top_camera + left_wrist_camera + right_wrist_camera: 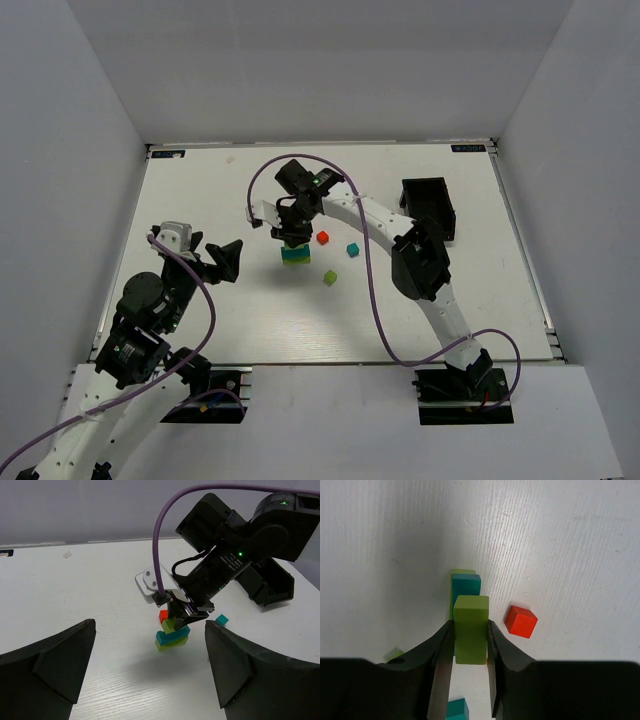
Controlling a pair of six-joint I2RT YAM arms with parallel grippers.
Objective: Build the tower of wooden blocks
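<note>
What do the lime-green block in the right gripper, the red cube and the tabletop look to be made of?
The lime-green block: probably wood under opaque matte paint; flat faces, crisp edges, no glare. The red cube: likely the same, painted matte, sharp corners. The tabletop: white board with fine parallel grain lines, perhaps painted wood or a wood-grain laminate; cannot tell which.

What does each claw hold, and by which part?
The right claw pinches a lime block by its two opposite sides, over the stack. The left claw holds nothing.
</note>
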